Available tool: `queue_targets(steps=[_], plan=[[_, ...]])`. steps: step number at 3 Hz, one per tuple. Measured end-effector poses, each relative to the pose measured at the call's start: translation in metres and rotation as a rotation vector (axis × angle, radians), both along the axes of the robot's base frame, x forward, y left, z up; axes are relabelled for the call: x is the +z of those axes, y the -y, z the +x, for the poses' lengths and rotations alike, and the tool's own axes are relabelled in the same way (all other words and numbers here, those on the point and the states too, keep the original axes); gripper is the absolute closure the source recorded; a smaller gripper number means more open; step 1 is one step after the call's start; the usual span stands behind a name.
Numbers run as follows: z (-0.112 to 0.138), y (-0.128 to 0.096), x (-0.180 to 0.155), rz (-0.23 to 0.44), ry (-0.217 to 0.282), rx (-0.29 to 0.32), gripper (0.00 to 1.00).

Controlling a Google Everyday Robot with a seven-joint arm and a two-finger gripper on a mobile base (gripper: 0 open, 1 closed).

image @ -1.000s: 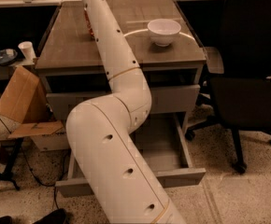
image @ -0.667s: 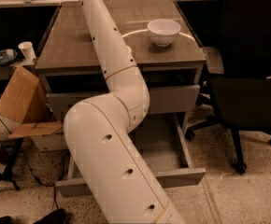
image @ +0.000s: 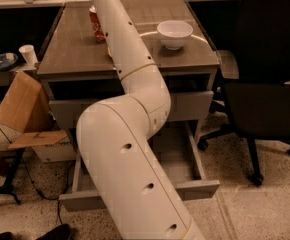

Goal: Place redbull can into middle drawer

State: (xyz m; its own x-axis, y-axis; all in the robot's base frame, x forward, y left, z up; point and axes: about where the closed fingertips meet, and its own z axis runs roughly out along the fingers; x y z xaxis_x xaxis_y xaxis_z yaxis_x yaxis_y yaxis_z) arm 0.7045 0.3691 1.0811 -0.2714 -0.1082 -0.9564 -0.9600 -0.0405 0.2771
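The redbull can does not show; it is hidden or out of view. The middle drawer [image: 201,189], the lower of the two grey drawer fronts, is pulled far out near the floor, and the part of its inside that I see is bare. My white arm [image: 130,149] rises from the bottom of the view in front of the drawers, crosses the desk top and leaves the view at the top left. The gripper is out of view there.
A red-orange soda can [image: 96,24] stands on the brown desk top [image: 65,54] just left of my arm. A white bowl [image: 175,33] stands at the right. The upper drawer front [image: 195,106] is above the open drawer. A black office chair [image: 265,104] is at the right, a cardboard box [image: 17,104] at the left.
The far end of my arm has swung left along the top edge of the view. The red-orange soda can now shows beside the arm.
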Motion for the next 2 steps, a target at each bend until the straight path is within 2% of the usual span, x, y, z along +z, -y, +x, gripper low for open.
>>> queue_targets(steps=[2], plan=[[-0.005, 0.028, -0.011, -0.082, -0.131, -0.042, 1.00]])
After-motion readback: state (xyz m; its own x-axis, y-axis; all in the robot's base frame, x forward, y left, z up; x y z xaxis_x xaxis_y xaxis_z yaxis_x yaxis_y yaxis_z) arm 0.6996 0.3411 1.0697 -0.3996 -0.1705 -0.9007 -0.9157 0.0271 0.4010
